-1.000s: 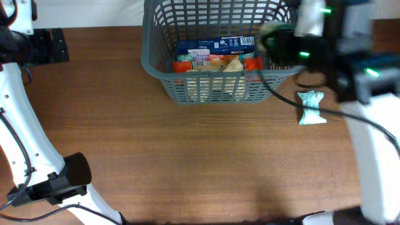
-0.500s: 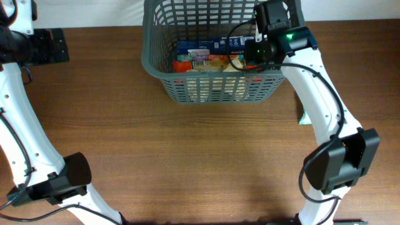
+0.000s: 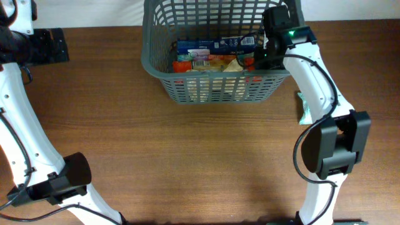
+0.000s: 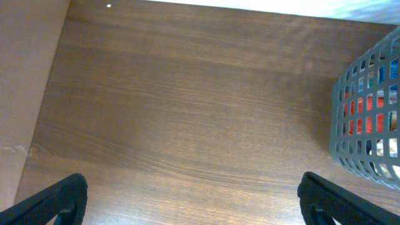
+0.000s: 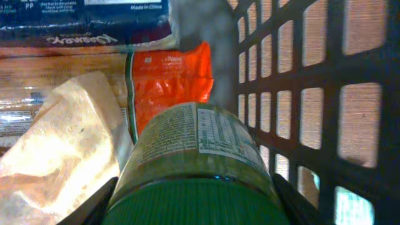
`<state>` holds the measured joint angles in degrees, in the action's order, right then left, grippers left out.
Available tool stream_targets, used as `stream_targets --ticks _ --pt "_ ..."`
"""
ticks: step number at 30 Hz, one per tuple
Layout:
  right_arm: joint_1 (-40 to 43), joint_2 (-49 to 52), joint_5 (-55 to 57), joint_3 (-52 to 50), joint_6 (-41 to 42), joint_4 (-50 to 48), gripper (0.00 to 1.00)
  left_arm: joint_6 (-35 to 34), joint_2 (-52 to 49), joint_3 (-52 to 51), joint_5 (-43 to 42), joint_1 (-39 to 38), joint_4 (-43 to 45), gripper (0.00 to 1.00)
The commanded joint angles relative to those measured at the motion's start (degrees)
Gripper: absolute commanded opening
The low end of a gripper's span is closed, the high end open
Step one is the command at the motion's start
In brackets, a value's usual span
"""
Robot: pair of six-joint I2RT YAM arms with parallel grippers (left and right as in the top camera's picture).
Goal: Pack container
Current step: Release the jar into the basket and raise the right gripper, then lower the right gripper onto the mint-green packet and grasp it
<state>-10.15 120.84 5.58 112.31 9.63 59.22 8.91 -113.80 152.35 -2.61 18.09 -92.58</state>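
The dark grey mesh container point(image 3: 215, 87) stands at the table's far middle, holding a blue box point(image 3: 215, 45), orange packets and a tan bag. My right gripper point(image 3: 270, 49) reaches into its right end, shut on a green-lidded jar point(image 5: 195, 162) held just inside the container's right wall point(image 5: 312, 106). The jar sits over an orange packet point(image 5: 169, 78) and beside the tan bag point(image 5: 59, 131). My left gripper point(image 4: 190, 203) is open and empty over bare table, left of the container point(image 4: 369, 106).
A pale green wrapped packet point(image 3: 305, 109) lies on the table right of the container, partly behind my right arm. My left gripper is at the far left edge.
My right arm moved down at the container's right end and lowered the jar inside. The left arm has not moved.
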Motion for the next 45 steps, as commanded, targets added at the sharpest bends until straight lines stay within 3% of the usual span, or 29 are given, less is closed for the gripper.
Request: stream_targets --ticks 1,6,7,8,9,11,14,18,22,27,30,33,37,40,45 --pt "-0.4 0.5 -0.7 0.1 -0.3 -0.1 0.04 -0.7 0.3 -0.1 -0.6 0.2 -0.1 0.99" --pt "-0.3 1.4 -0.6 0.1 -0.3 0.1 0.06 -0.7 0.3 -0.1 -0.6 0.2 -0.1 0.99" --pt "-0.3 1.4 -0.6 0.1 -0.3 0.1 0.19 -0.7 0.3 -0.1 -0.6 0.2 -0.1 0.99" --pt "-0.3 1.3 -0.6 0.2 -0.3 0.1 0.47 -0.7 0.3 -0.1 -0.6 0.2 -0.1 0.99" --pt "-0.3 1.0 -0.6 0.4 -0.4 0.1 0.62 -0.7 0.3 -0.1 -0.6 0.2 -0.1 0.99" --pt "-0.3 0.1 -0.6 1.6 -1.3 0.2 0.71 -0.7 0.3 -0.1 -0.6 0.2 -0.1 0.99" --pt "-0.3 -2.5 -0.4 5.1 -2.3 0.4 0.76 -0.7 0.3 -0.1 -0.6 0.2 -0.1 0.99" --pt "-0.3 -6.3 0.2 15.2 -2.3 3.1 0.89 -0.7 0.3 -0.1 -0.6 0.2 -0.1 0.99" --pt "-0.3 -8.2 4.8 27.8 -2.3 8.7 0.88 -0.7 0.3 -0.1 -0.6 0.2 -0.1 0.99" --pt "0.1 -9.8 20.1 41.4 -3.7 17.7 0.89 -0.7 0.3 -0.1 -0.6 0.2 -0.1 0.99" --pt "3.3 -12.2 22.2 42.8 -3.5 19.2 0.89 -0.7 0.3 -0.1 -0.6 0.2 -0.1 0.99" --pt "11.6 -13.2 21.4 42.1 -1.6 20.5 0.92 -0.7 0.3 -0.1 -0.6 0.2 -0.1 0.99" --pt "24.8 -13.1 10.6 35.2 0.3 18.9 0.94 -0.7 0.3 -0.1 -0.6 0.2 -0.1 0.99" --pt "33.1 -12.6 -0.1 24.3 0.3 18.1 0.94 -0.7 0.3 -0.1 -0.6 0.2 -0.1 0.99" --pt "37.6 -9.7 -6.9 2.6 -1.5 14.7 0.93 -0.7 0.3 -0.1 -0.6 0.2 -0.1 0.99"
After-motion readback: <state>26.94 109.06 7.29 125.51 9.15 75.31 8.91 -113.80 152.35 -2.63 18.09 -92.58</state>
